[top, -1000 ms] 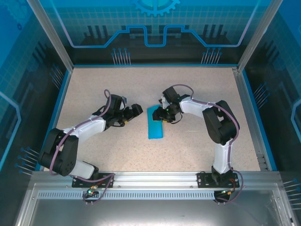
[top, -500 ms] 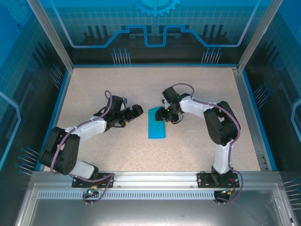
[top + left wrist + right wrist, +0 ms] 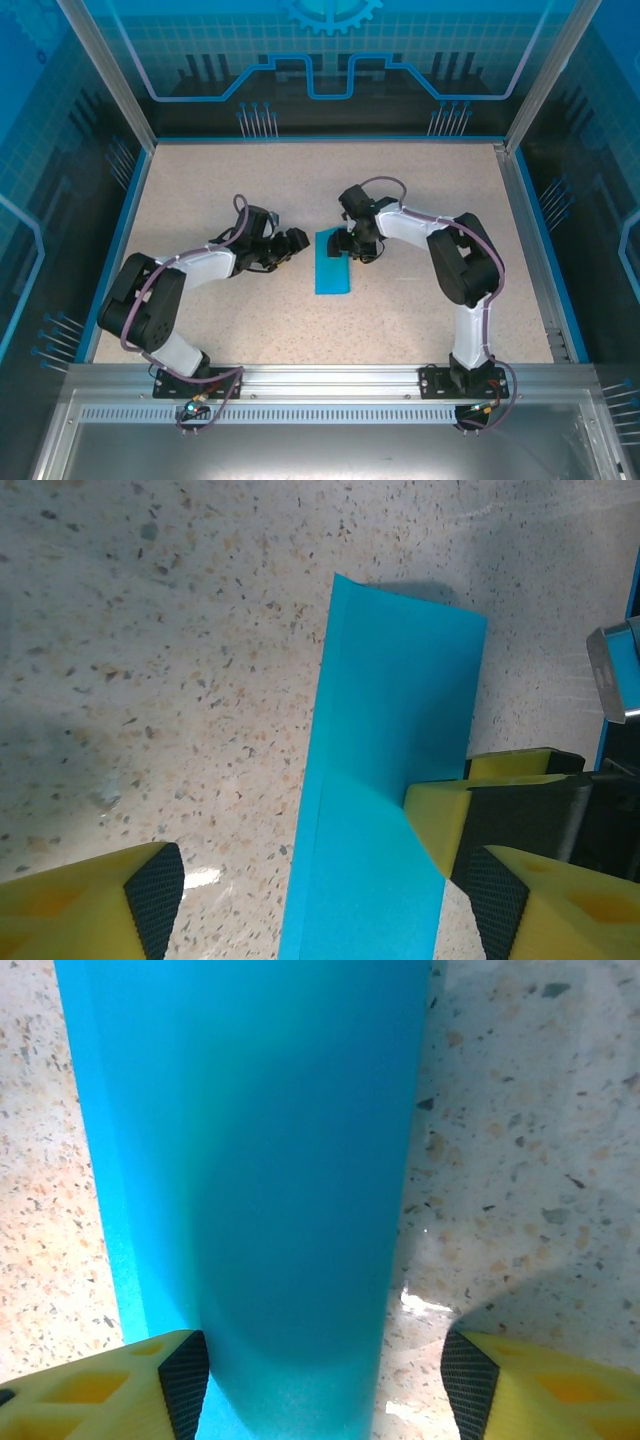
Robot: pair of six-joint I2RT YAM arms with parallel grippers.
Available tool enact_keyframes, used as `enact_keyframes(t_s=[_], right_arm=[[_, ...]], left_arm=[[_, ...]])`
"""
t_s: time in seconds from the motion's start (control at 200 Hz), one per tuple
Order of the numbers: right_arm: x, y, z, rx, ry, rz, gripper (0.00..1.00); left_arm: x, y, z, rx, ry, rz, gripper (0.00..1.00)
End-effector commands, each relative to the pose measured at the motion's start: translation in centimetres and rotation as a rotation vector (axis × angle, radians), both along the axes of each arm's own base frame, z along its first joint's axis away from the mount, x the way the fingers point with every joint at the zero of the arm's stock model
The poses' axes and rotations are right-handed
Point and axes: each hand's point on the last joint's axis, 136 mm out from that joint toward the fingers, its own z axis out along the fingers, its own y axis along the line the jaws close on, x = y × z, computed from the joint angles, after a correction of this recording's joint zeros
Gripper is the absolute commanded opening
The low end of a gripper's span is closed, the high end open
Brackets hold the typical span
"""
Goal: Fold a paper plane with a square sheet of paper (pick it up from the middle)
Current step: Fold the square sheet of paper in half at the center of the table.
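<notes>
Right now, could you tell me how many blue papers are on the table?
1: the paper, folded narrow, lies centred on the table, the right end effector over its far end; another could hide beneath.

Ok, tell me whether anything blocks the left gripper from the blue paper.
Nothing visible does: bare table separates the left gripper from the folded blue paper. The right gripper sits over its far end.

Top camera looks down; both wrist cameras closely share the paper (image 3: 390,680).

Paper (image 3: 333,272) on table (image 3: 250,325), left hand (image 3: 297,243) left, right hand (image 3: 345,245) at far end
</notes>
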Motion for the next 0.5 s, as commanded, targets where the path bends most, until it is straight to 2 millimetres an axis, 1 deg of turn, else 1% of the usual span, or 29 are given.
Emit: enact_keyframes(t_s=[0.0, 0.205, 0.31, 0.405, 0.495], right_arm=[[-1.6, -0.3, -3.1, -0.091, 0.074, -0.013, 0.68], [-2.1, -0.4, -4.2, -0.14, 0.087, -0.024, 0.7], [-2.3, -0.7, -4.6, -0.161, 0.095, -0.03, 0.71], [-2.3, -0.8, -4.9, -0.171, 0.099, -0.034, 0.72], [-2.4, -0.7, -5.3, -0.172, 0.113, -0.024, 0.73]], left_arm=[[0.8, -1.4, 1.5, -0.055, -0.041, -0.026, 0.79], [1.3, -1.5, 1.7, -0.039, -0.053, -0.043, 0.78], [1.4, -1.5, 1.5, -0.029, -0.063, -0.052, 0.78], [1.5, -1.6, 1.4, -0.033, -0.062, -0.057, 0.75], [1.6, -1.8, 1.2, -0.035, -0.058, -0.063, 0.75]])
